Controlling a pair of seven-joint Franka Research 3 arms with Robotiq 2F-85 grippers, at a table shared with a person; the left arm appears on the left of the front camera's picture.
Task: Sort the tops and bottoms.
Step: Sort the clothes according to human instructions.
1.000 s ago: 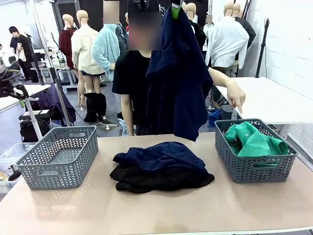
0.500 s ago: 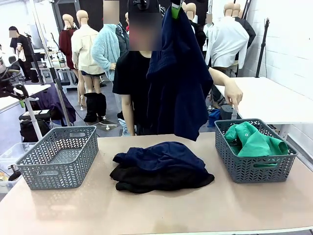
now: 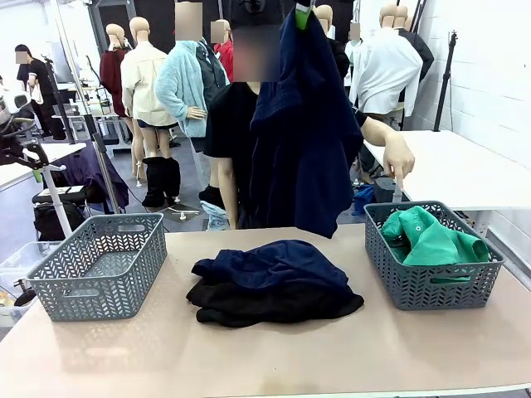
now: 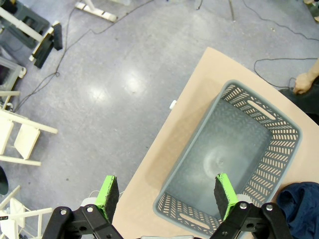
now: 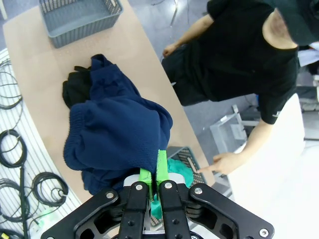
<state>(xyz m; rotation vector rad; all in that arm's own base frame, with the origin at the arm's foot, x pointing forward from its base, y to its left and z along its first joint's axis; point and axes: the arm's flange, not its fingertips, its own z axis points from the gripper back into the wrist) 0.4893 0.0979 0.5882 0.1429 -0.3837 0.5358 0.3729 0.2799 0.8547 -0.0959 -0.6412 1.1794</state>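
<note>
High over the table's far edge, my right gripper (image 3: 303, 13) is shut on the collar end of the dark navy top (image 3: 303, 124), which hangs down in front of the person. In the right wrist view that gripper (image 5: 155, 172) pinches the navy top (image 5: 114, 134) between its green pads. The bright green top (image 3: 431, 239) lies in the right basket (image 3: 415, 292). A navy garment (image 3: 274, 264) lies over a black one (image 3: 249, 308) mid-table; whether they are bottoms I cannot tell. My left gripper (image 4: 165, 193) stands open above the left basket (image 4: 286, 149).
The left basket (image 3: 99, 265) is empty. The person stands at the far edge and points a hand (image 3: 398, 162) down at the right basket's back rim. Bare table runs along the front edge.
The person has shifted a little to the right and turned the hand to point down at the right basket. The hanging navy top and both grippers have barely moved.
</note>
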